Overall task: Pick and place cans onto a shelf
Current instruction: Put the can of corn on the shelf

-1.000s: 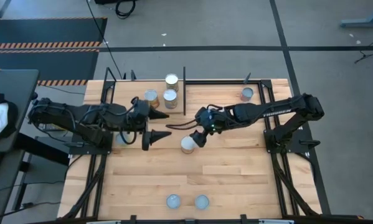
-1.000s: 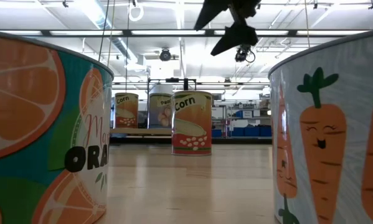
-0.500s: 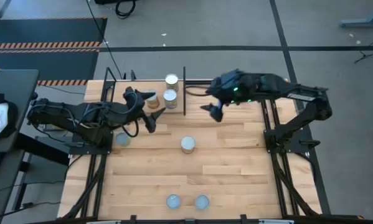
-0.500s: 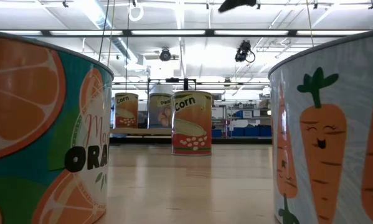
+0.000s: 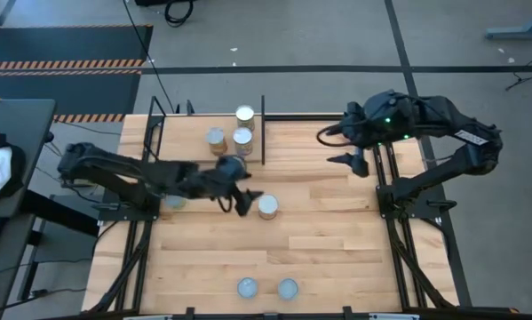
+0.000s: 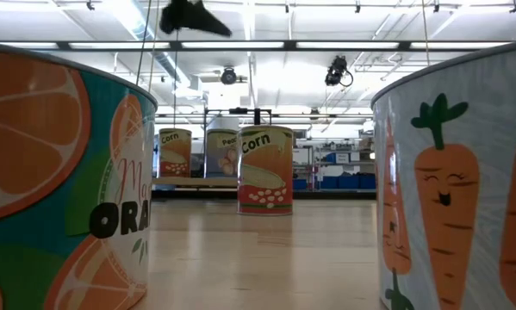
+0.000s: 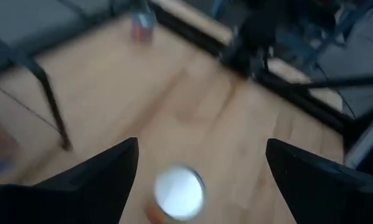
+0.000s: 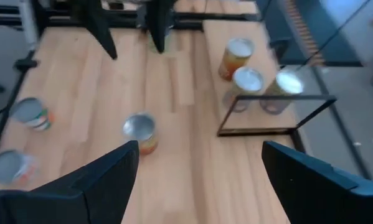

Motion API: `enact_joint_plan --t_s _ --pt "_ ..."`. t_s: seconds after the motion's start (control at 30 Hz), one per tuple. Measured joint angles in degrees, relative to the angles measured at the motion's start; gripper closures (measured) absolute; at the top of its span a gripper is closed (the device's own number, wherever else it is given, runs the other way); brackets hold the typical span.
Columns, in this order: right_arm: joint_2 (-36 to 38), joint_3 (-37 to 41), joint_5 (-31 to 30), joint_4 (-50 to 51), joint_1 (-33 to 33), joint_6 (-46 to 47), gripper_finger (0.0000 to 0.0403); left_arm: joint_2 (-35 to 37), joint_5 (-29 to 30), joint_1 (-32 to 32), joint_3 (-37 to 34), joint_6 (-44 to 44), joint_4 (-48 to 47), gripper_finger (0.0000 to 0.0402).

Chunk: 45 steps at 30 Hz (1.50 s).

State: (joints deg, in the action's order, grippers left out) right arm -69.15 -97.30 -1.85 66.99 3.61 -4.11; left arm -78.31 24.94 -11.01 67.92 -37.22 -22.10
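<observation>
Pale wood tabletop (image 5: 319,240), cylindrical cans (image 5: 267,207)

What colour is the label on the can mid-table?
Orange above, with green and white lower down; the Corn can shows best in the low view.

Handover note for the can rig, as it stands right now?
Left tool: open, empty, beside the centre can.
Right tool: open, empty, raised near the back right, by its base.
Done: three cans on the shelf at back centre.
Left: centre can, one can partly under the left arm, two cans at the front edge. Other cans are not visible now.
</observation>
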Motion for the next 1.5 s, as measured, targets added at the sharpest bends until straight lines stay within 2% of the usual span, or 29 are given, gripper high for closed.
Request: enact_joint_plan --t_s 0.17,0.37,0.5,0.73,0.87,1.07,1.23,1.3,1.5 --pt "1.20 0.00 2.97 5.78 -1.46 2.25 0.0055 -5.10 -4.55 -1.51 0.00 -3.55 -2.50 0.0045" --pt "1.32 0.04 3.01 8.76 -2.58 4.00 0.0055 -7.49 -13.57 -3.18 -0.02 11.56 -5.92 0.0045" --pt "1.32 0.04 2.67 8.44 -2.79 6.54 0.0055 -9.81 -11.59 -2.60 0.03 12.56 -9.92 0.0045" --pt "1.29 0.04 2.38 8.54 -2.79 12.28 0.0055 -15.89 -15.83 1.84 0.01 23.11 -11.77 0.0044" --pt "1.29 0.04 2.36 8.56 -2.79 15.27 0.0055 -19.16 -16.22 5.00 0.00 22.20 -12.15 0.0044" --pt "1.25 0.04 0.23 8.43 -2.79 16.60 0.0055 -22.56 -17.10 5.37 0.01 29.54 -4.09 0.0044" --pt "0.59 0.04 -0.13 8.48 -2.79 16.60 0.0055 -24.05 -16.26 3.98 0.00 36.31 -1.58 0.0044" --pt "0.21 0.04 -0.13 8.48 -2.79 16.60 0.0055 -24.21 -14.41 3.47 -0.02 36.84 0.26 0.0044" --pt "-1.31 0.04 -0.07 8.48 -2.79 16.14 0.0055 -25.77 -14.19 3.35 0.00 36.42 5.50 0.0044"
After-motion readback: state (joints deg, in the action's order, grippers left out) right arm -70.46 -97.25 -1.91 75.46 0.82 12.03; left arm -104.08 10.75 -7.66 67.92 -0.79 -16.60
